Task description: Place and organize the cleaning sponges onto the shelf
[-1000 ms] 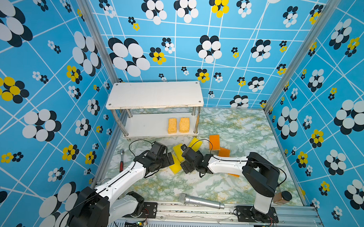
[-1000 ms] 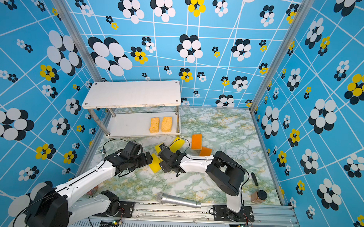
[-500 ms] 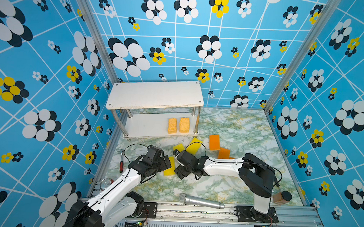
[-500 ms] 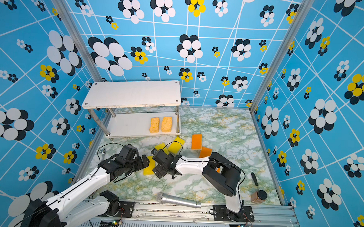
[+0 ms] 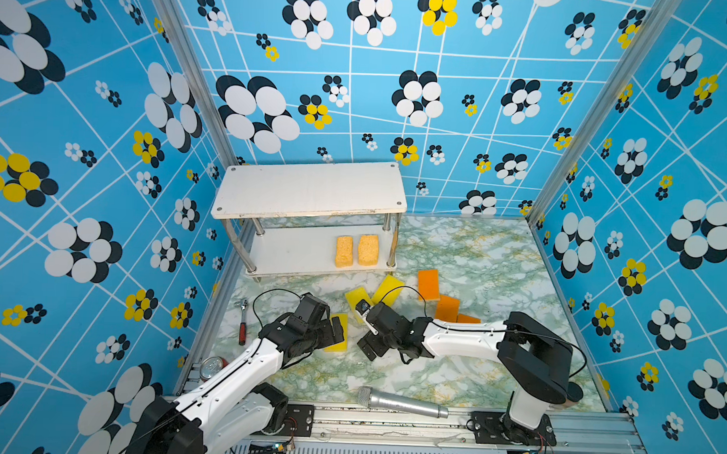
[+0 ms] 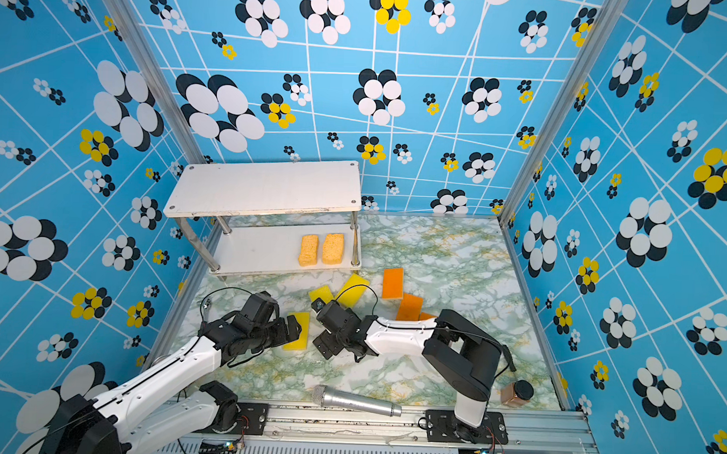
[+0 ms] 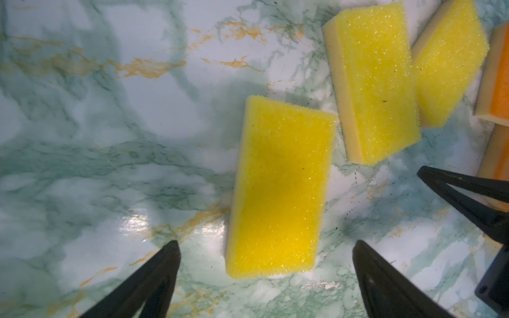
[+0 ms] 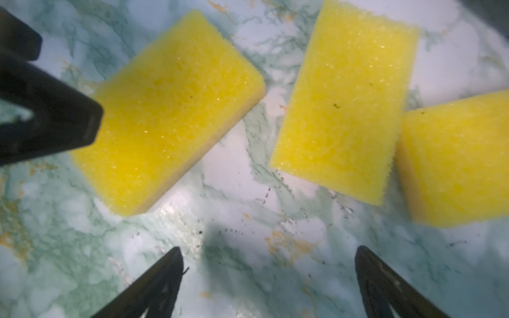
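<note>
L gripper (image 7: 265, 242), R gripper (image 8: 267, 247) backed off frontward; yellow sponge (image 7: 281, 187) ungripped.

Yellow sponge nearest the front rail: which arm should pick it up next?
Left, probably. The left gripper is open with that yellow sponge lying between its fingertips in the left wrist view. The right gripper is open too, but its fingertips frame bare table.
</note>
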Controlling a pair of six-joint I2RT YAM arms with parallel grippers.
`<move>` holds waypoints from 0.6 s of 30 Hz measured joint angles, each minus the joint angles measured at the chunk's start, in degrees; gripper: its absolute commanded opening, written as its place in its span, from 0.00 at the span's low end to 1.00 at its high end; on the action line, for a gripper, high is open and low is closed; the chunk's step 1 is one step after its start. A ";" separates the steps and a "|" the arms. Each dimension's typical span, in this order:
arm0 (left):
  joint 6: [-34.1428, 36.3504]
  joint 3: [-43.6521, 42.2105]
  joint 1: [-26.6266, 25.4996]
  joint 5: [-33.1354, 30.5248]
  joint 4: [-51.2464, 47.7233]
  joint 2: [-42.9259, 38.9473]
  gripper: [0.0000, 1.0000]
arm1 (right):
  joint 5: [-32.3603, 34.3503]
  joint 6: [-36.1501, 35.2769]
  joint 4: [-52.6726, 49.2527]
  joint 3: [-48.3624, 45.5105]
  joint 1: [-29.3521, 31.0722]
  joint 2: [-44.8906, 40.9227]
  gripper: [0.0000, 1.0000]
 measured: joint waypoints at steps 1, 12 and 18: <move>0.61 0.00 -0.28 0.20 0.26 0.00 0.99 | 0.24 0.00 0.04 -0.33 -0.46 -0.87 0.99; 5.01 -0.46 -3.72 -0.57 3.69 1.42 0.99 | 1.75 0.02 0.07 -3.78 -4.24 -7.89 0.99; 6.12 -0.52 -5.31 -1.88 4.68 4.63 0.99 | 2.21 0.02 0.07 -4.28 -5.62 -9.60 0.99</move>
